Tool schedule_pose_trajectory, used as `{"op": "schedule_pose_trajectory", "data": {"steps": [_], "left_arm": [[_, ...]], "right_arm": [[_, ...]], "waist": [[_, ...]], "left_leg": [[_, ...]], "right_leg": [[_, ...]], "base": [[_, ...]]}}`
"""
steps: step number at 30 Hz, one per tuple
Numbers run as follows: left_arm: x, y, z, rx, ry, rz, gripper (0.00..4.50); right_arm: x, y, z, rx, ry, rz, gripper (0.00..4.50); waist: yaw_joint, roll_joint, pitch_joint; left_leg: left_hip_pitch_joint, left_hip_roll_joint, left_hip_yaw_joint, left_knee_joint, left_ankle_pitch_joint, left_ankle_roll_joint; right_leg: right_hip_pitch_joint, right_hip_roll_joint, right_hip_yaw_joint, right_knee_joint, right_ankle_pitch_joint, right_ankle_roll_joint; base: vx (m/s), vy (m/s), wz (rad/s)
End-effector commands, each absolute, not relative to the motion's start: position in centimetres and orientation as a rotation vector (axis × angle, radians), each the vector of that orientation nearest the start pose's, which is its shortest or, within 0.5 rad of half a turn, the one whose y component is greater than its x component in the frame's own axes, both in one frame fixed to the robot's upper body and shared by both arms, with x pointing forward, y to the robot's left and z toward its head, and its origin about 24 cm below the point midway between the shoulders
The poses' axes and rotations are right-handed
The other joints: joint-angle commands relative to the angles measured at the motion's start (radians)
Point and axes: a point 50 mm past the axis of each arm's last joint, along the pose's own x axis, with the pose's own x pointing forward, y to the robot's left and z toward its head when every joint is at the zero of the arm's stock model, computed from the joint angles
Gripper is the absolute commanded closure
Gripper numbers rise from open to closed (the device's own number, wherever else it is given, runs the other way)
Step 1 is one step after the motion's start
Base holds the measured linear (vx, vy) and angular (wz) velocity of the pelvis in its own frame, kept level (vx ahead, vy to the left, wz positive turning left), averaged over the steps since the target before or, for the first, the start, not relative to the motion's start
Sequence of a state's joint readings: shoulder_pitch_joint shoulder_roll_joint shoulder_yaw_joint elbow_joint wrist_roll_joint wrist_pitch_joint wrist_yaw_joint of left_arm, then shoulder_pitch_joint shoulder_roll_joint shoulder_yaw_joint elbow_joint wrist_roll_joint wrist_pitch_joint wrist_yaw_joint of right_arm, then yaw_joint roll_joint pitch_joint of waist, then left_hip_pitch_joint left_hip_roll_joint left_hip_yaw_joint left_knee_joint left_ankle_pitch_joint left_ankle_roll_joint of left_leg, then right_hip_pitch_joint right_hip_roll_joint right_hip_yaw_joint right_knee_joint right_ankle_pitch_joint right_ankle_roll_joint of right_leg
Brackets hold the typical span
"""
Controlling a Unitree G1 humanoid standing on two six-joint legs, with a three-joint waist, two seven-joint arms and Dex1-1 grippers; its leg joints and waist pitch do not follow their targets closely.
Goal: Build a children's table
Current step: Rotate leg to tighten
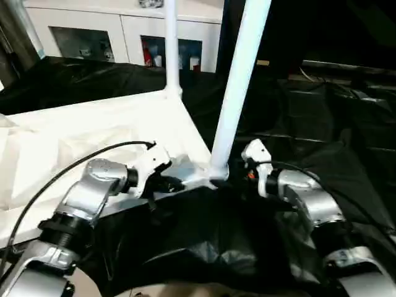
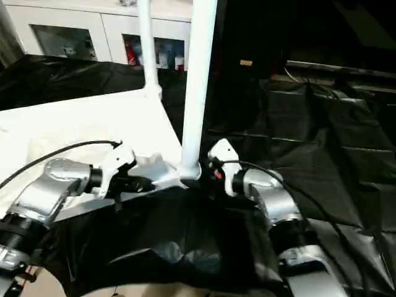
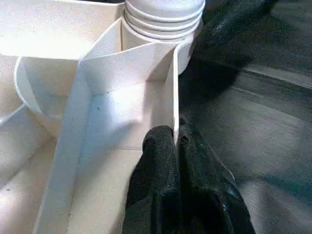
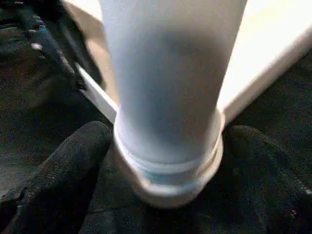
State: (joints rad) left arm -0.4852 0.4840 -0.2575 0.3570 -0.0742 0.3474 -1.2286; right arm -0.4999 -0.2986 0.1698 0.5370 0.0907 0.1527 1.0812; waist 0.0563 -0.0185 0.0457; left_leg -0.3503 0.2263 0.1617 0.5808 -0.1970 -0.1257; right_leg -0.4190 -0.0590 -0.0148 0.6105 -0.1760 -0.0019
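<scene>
The white tabletop (image 1: 93, 136) lies upside down on a bench draped in black sheeting (image 1: 322, 124), its ribbed underside facing up. 2 white legs stand upright in its corner sockets: the near leg (image 1: 238, 80) rises from the corner closest to the robot, and the far leg (image 1: 171, 43) from the corner behind it, along the same short edge.

The left gripper (image 3: 176, 141) sits at the near corner, its 2 black fingers (image 3: 156, 165) pressed together on the thin white rim wall of the tabletop (1 finger inside the rim, 1 outside), just short of the ribbed base of the near leg.

The right gripper (image 4: 165, 161) is at the same corner from the other side. Its fingers (image 4: 73, 161) stand wide apart on either side of the flared foot of the near leg, where the tube meets the socket; whether their pads touch the tube cannot be told.

Behind the bench stands a white cabinet (image 1: 124, 37) with glass doors, small items visible inside.
</scene>
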Motion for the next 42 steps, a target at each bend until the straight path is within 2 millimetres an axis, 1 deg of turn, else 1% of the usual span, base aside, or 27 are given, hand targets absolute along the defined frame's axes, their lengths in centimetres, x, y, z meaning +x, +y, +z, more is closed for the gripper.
{"op": "schedule_pose_trajectory", "data": {"steps": [1,3,7,8,11,13,16,17,19,20,21,22,25,28,30,31,32,33,34,35,36,37,38,39,40,41,42], "left_arm": [[29.3,15.1,6.1,0.275,0.538,-1.367,4.50],[29.0,15.0,6.0,0.275,0.539,-1.401,4.50],[29.1,15.0,6.0,0.275,0.533,-1.407,4.50],[29.1,15.0,6.0,0.276,0.530,-1.404,4.50],[29.2,15.0,6.0,0.280,0.523,-1.395,4.50],[29.2,15.1,6.0,0.280,0.521,-1.393,4.50],[29.2,15.1,5.9,0.278,0.518,-1.386,4.50],[29.2,15.2,5.9,0.278,0.518,-1.384,4.50],[29.2,15.2,5.9,0.277,0.518,-1.383,4.50],[29.2,15.2,5.9,0.276,0.518,-1.383,4.50],[29.2,15.2,5.9,0.275,0.517,-1.381,4.50],[29.2,15.2,5.9,0.272,0.514,-1.376,4.50],[29.3,15.2,5.9,0.266,0.509,-1.367,4.50],[30.0,14.9,5.9,0.250,0.479,-1.291,4.50],[30.6,14.6,5.9,0.245,0.465,-1.232,4.50],[30.9,14.4,5.9,0.245,0.460,-1.206,4.50],[31.8,13.8,5.9,0.243,0.447,-1.125,4.50],[32.1,13.5,5.9,0.243,0.443,-1.093,4.50],[32.7,12.8,5.9,0.237,0.431,-1.044,4.50],[33.3,11.9,6.0,0.227,0.419,-1.004,4.50],[33.3,11.9,6.0,0.227,0.419,-1.004,4.50],[33.6,11.3,6.1,0.221,0.411,-0.984,4.50],[33.7,10.5,6.2,0.216,0.406,-0.980,4.50],[33.7,10.2,6.2,0.218,0.405,-0.984,4.50],[33.7,9.8,6.2,0.220,0.403,-0.991,4.50],[33.5,8.9,6.1,0.224,0.401,-1.022,4.50],[33.4,8.8,6.1,0.223,0.400,-1.030,4.50]], "right_arm": [[30.7,-12.8,4.9,-0.168,0.339,1.231,0.22],[30.6,-12.9,5.0,-0.184,0.336,1.247,0.22],[30.7,-12.9,5.1,-0.191,0.335,1.248,0.22],[30.8,-12.9,5.1,-0.191,0.335,1.251,0.49],[30.7,-12.9,5.2,-0.186,0.341,1.266,0.63],[30.7,-12.8,5.2,-0.176,0.343,1.270,0.92],[30.7,-12.7,5.2,-0.168,0.344,1.277,1.11],[30.7,-12.6,5.1,-0.163,0.344,1.281,1.35],[30.6,-12.6,5.1,-0.156,0.346,1.284,1.43],[30.6,-12.5,5.1,-0.152,0.348,1.286,1.48],[30.6,-12.5,5.1,-0.149,0.349,1.289,1.64],[30.5,-12.4,5.0,-0.143,0.352,1.291,1.70],[30.4,-12.4,4.8,-0.136,0.356,1.292,1.77],[30.3,-12.1,4.4,-0.100,0.358,1.272,1.78],[30.4,-11.9,3.9,-0.087,0.367,1.225,1.80],[30.6,-11.7,3.6,-0.085,0.370,1.191,1.80],[31.0,-11.3,2.8,-0.082,0.383,1.084,1.80],[31.2,-11.0,2.4,-0.083,0.390,1.038,1.80],[31.6,-10.5,1.7,-0.072,0.404,0.939,1.80],[32.0,-10.0,1.1,-0.064,0.422,0.828,1.80],[32.0,-10.0,1.1,-0.064,0.422,0.828,1.80],[32.3,-9.6,0.8,-0.058,0.435,0.763,1.80],[32.5,-9.0,0.5,-0.071,0.448,0.701,1.80],[32.5,-8.6,0.5,-0.075,0.444,0.688,1.80],[32.6,-8.2,0.5,-0.081,0.438,0.670,1.80],[32.8,-6.9,0.9,-0.092,0.398,0.662,1.80],[32.8,-6.5,1.0,-0.089,0.384,0.672,1.80]], "waist": [[0.005,0.006,-0.060],[0.009,0.007,-0.059],[0.010,0.006,-0.058],[0.011,0.004,-0.058],[0.011,0.002,-0.060],[0.012,0.002,-0.060],[0.013,0.002,-0.060],[0.013,0.001,-0.060],[0.013,0.000,-0.059],[0.014,0.001,-0.060],[0.013,-0.001,-0.060],[0.014,-0.001,-0.060],[0.014,0.000,-0.060],[0.014,-0.001,-0.060],[0.013,-0.001,-0.057],[0.014,-0.001,-0.057],[0.014,-0.004,-0.056],[0.013,-0.002,-0.053],[0.013,-0.002,-0.054],[0.012,-0.002,-0.054],[0.008,0.000,-0.055],[0.008,0.001,-0.056],[0.006,0.004,-0.056],[0.002,0.002,-0.056],[0.003,0.006,-0.055],[0.002,0.004,-0.057],[0.002,0.005,-0.057]], "left_leg": [[0.002,-0.008,0.022,-0.061,-0.150,0.055],[0.005,-0.007,0.022,-0.061,-0.162,0.051],[0.002,-0.008,0.020,-0.063,-0.177,0.035],[0.003,-0.008,0.020,-0.063,-0.182,0.032],[0.000,-0.010,0.020,-0.062,-0.167,0.034],[-0.001,-0.010,0.020,-0.061,-0.156,0.038],[-0.001,-0.010,0.020,-0.061,-0.152,0.040],[-0.001,-0.010,0.020,-0.061,-0.156,0.041],[-0.001,-0.010,0.020,-0.061,-0.158,0.040],[-0.001,-0.009,0.019,-0.061,-0.156,0.039],[-0.002,-0.010,0.019,-0.061,-0.154,0.038],[-0.001,-0.010,0.020,-0.061,-0.152,0.038],[-0.002,-0.010,0.019,-0.061,-0.146,0.039],[-0.002,-0.010,0.020,-0.060,-0.148,0.038],[-0.002,-0.011,0.021,-0.062,-0.165,0.033],[0.001,-0.011,0.021,-0.062,-0.173,0.029],[-0.001,-0.012,0.020,-0.063,-0.170,0.021],[0.003,-0.014,0.021,-0.064,-0.189,0.008],[0.004,-0.015,0.019,-0.064,-0.197,0.002],[0.001,-0.016,0.019,-0.065,-0.197,-0.006],[0.002,-0.016,0.018,-0.066,-0.199,-0.015],[-0.001,-0.017,0.015,-0.067,-0.198,-0.016],[0.001,-0.016,0.015,-0.066,-0.201,-0.017],[-0.001,-0.017,0.016,-0.066,-0.203,-0.015],[-0.002,-0.018,0.014,-0.067,-0.204,-0.017],[-0.002,-0.018,0.015,-0.066,-0.209,-0.016],[-0.002,-0.018,0.015,-0.067,-0.214,-0.012]], "right_leg": [[0.060,-0.042,0.019,-0.056,-0.087,-0.255],[0.057,-0.042,0.019,-0.058,-0.108,-0.253],[0.058,-0.043,0.019,-0.058,-0.130,-0.245],[0.058,-0.043,0.019,-0.059,-0.143,-0.239],[0.060,-0.043,0.020,-0.057,-0.131,-0.235],[0.060,-0.043,0.020,-0.056,-0.121,-0.235],[0.060,-0.043,0.019,-0.056,-0.117,-0.237],[0.060,-0.043,0.019,-0.056,-0.125,-0.236],[0.060,-0.043,0.019,-0.057,-0.133,-0.233],[0.060,-0.044,0.019,-0.057,-0.135,-0.232],[0.060,-0.044,0.019,-0.057,-0.136,-0.231],[0.060,-0.043,0.019,-0.057,-0.137,-0.230],[0.060,-0.043,0.019,-0.056,-0.128,-0.230],[0.060,-0.043,0.019,-0.057,-0.133,-0.230],[0.057,-0.043,0.020,-0.062,-0.179,-0.219],[0.055,-0.044,0.020,-0.065,-0.194,-0.217],[0.056,-0.045,0.022,-0.066,-0.216,-0.207],[0.050,-0.045,0.022,-0.073,-0.265,-0.196],[0.052,-0.046,0.021,-0.074,-0.291,-0.188],[0.052,-0.047,0.022,-0.077,-0.314,-0.174],[0.050,-0.047,0.022,-0.078,-0.330,-0.167],[0.053,-0.048,0.020,-0.078,-0.336,-0.159],[0.050,-0.048,0.021,-0.078,-0.327,-0.158],[0.050,-0.046,0.021,-0.079,-0.324,-0.159],[0.051,-0.046,0.020,-0.079,-0.328,-0.157],[0.051,-0.046,0.020,-0.080,-0.332,-0.151],[0.049,-0.047,0.020,-0.081,-0.333,-0.150]], "base": [[0.000,0.000,0.00],[0.000,0.000,0.00],[0.000,0.000,0.00],[0.000,0.000,0.00],[0.000,0.000,0.00],[0.000,0.000,0.00],[0.000,0.000,0.00],[0.000,0.000,0.00],[0.000,0.000,0.00],[0.000,0.000,0.00],[0.000,0.000,0.00],[0.000,0.000,0.00],[0.000,0.000,0.00],[0.000,0.000,0.00],[0.000,0.000,0.00],[0.000,0.000,0.00],[0.000,0.000,0.00],[0.000,0.000,0.00],[0.000,0.000,0.00],[0.000,0.000,0.00],[0.000,0.000,0.00],[0.000,0.000,0.00],[0.000,0.000,0.00],[0.000,0.000,0.00],[0.000,0.000,0.00],[0.000,0.000,0.00],[0.000,0.000,0.00]]}}
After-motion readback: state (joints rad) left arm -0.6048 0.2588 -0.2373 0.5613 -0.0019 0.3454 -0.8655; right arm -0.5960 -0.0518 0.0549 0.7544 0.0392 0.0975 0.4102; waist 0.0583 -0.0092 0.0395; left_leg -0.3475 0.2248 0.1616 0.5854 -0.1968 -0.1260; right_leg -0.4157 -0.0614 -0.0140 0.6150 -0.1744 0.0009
